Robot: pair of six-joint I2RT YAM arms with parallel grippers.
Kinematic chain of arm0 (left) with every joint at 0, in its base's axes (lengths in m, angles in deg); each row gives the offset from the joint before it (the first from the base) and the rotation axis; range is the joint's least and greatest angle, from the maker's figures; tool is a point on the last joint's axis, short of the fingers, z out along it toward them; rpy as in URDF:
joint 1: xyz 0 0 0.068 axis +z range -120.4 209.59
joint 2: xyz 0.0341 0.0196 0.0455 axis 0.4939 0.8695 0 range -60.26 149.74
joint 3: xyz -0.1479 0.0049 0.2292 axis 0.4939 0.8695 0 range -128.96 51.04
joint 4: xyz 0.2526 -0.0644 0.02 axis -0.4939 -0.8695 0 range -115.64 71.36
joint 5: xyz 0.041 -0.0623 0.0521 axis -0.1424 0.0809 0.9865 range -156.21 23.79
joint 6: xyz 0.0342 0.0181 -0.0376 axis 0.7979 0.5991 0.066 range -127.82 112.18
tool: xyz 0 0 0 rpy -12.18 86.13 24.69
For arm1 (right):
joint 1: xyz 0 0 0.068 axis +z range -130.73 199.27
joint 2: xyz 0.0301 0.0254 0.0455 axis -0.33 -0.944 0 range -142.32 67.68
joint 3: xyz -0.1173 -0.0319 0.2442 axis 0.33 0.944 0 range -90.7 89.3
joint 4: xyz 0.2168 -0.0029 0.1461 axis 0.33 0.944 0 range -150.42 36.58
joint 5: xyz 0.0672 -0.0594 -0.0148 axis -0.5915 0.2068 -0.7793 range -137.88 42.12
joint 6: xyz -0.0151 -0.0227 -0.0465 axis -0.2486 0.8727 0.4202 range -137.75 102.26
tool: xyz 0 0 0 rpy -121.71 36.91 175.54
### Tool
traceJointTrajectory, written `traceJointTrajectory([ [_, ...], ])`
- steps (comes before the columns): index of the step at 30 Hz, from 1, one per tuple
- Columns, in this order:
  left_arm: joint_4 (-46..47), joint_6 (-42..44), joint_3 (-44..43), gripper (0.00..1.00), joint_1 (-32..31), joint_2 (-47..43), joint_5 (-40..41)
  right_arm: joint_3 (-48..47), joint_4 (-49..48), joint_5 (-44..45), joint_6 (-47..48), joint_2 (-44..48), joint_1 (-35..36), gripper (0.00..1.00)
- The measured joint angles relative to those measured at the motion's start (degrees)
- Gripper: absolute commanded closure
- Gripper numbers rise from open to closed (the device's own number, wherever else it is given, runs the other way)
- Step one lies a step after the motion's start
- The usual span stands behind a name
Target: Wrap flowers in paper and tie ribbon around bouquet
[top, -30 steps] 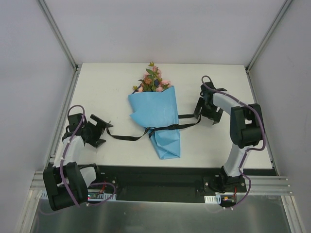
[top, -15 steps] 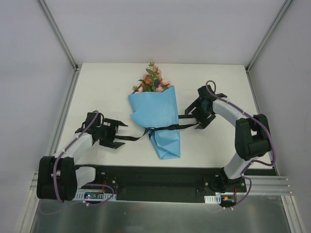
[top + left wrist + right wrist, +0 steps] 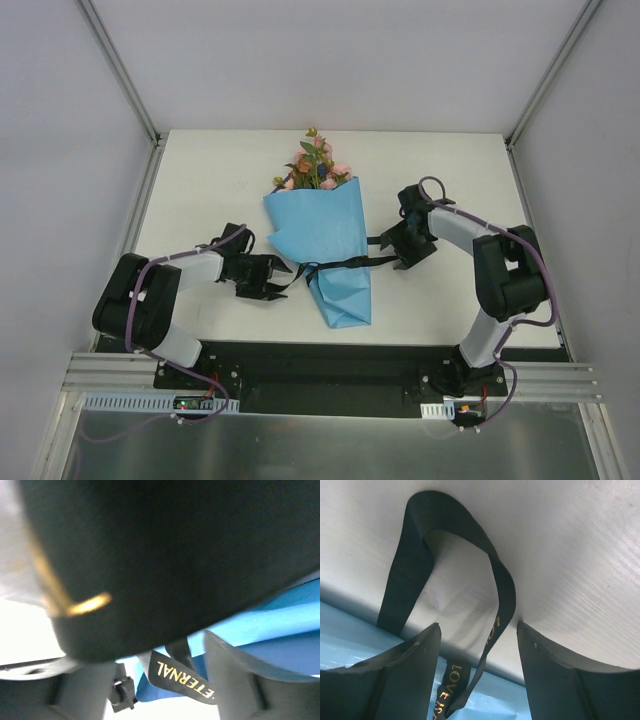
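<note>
The bouquet lies in the middle of the table: a light blue paper (image 3: 325,240) cone with pink and orange flowers (image 3: 315,165) at its far, wide end. A black ribbon (image 3: 345,265) crosses the cone's narrow part and trails off both sides. My left gripper (image 3: 276,278) is low at the cone's left edge, open, with the gold-lettered ribbon (image 3: 187,677) between its fingers (image 3: 235,680) and the paper (image 3: 280,625) just behind. My right gripper (image 3: 392,250) is at the cone's right edge, also open. A ribbon (image 3: 502,595) loop hangs free between its fingers (image 3: 405,675).
The white table (image 3: 200,180) is boxed in by grey walls and metal posts (image 3: 135,215) on both sides. A black strip (image 3: 330,362) runs along the near edge by the arm bases. A dark blur fills the upper part of the left wrist view.
Both arms have swung inward along the ribbon's ends, the left from well out to the side and the right from closer in, to right beside the paper cone. The bouquet and ribbon have stayed put.
</note>
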Motion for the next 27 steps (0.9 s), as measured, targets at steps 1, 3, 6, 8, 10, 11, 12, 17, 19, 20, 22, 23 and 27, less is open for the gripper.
traceJointTrajectory([
  [1,0.2,-0.6,-0.4,0.48,-0.4,0.4,0.2,-0.2,0.0,0.4,-0.1,0.0,0.2,0.40],
  [3,0.8,-1.1,-0.8,0.64,-1.2,1.1,1.3,-0.4,0.3,1.6,-0.4,-0.2,0.9,0.44],
  [6,1.9,-1.8,-0.9,0.91,-1.8,1.6,3.0,-0.8,1.4,3.6,-0.6,-0.5,1.9,0.61],
  [8,2.7,-1.8,-0.9,0.96,-2.1,1.8,3.9,-1.4,2.6,4.9,0.0,-0.9,2.7,0.83],
  [10,3.7,-0.4,-0.9,1.00,-2.1,1.9,5.4,-1.7,3.6,7.0,1.2,-1.0,3.8,0.99],
  [11,4.1,0.8,-1.0,1.00,-2.3,1.7,6.5,-1.7,3.4,8.0,2.7,-1.0,4.4,1.00],
  [12,4.2,3.4,-1.6,1.00,-2.4,1.3,7.8,-1.7,3.4,9.2,4.7,-1.0,5.1,1.00],
  [17,2.6,25.5,-7.2,1.00,-4.5,-1.6,18.7,-4.9,-0.3,15.7,23.7,-1.1,9.4,1.00],
  [19,0.7,32.4,-9.9,1.00,-5.9,-2.9,22.8,-7.3,-1.2,21.7,30.9,-1.1,11.9,1.00],
  [20,-0.7,35.9,-11.0,1.00,-6.7,-4.2,25.5,-8.0,-1.9,24.6,33.5,-0.9,12.9,1.00],
  [22,-3.5,39.2,-12.0,1.00,-7.3,-6.4,29.7,-8.2,-2.5,28.3,36.8,-0.5,14.5,1.00],
  [23,-5.4,40.6,-12.3,1.00,-7.3,-7.5,32.2,-8.3,-2.2,29.3,37.2,-0.4,14.6,1.00],
  [27,-10.8,45.7,-12.6,1.00,-6.8,-9.8,40.1,-12.7,3.9,35.3,37.0,-2.5,13.7,1.00],
])
